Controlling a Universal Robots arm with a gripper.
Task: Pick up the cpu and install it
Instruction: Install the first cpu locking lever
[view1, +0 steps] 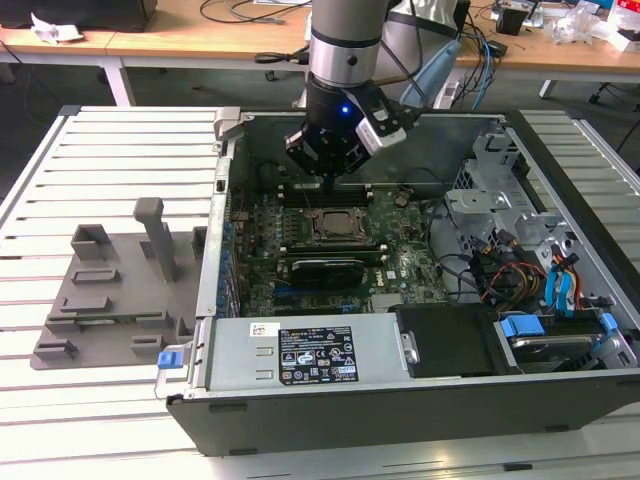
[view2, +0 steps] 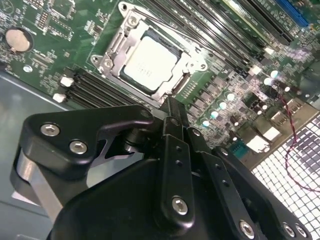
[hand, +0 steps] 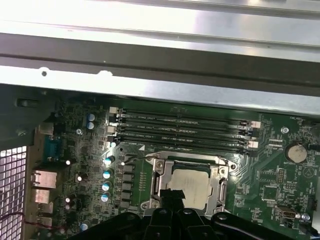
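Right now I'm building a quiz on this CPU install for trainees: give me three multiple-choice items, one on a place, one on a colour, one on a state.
1. Where does the cpu lie?
A. On the grey fixture tray
B. In the socket frame on the motherboard
C. On the slatted table

2. What colour is the cpu's top?
A. Silvery-grey
B. Gold
C. Black

3. What is the gripper holding?
A. The cpu
B. A cable
C. Nothing

Answers:
1 B: in both wrist views the cpu sits inside the socket frame.
2 A: its top plate looks pale silvery-grey.
3 C: the gripper hangs above the socket with its fingers together, and the cpu lies below, apart from them.
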